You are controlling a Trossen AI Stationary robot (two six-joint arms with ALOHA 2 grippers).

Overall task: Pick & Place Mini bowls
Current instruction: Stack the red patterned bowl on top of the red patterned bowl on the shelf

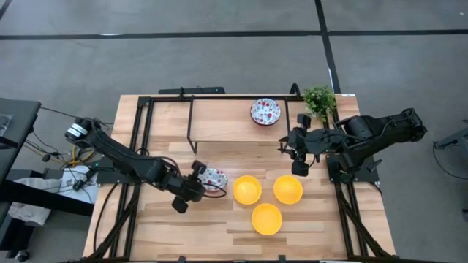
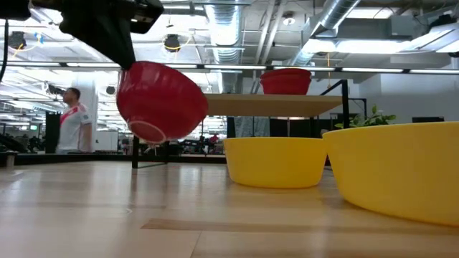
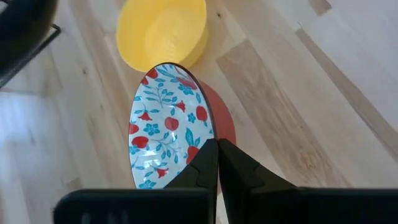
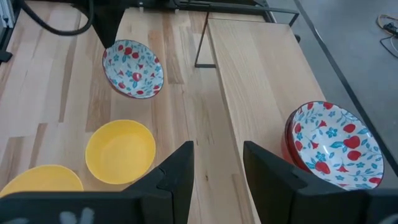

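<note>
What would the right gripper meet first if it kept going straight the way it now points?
Probably bare table top: the open right gripper aims just in front of the raised shelf, between the floral bowl on it and the yellow bowl below. Depth is unclear.

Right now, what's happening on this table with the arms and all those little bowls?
The left gripper is shut on the rim of a floral bowl, holding it tilted above the table beside three yellow bowls. The right gripper hangs open over the table, holding nothing. More floral bowls sit stacked on the raised shelf near a small plant.
</note>
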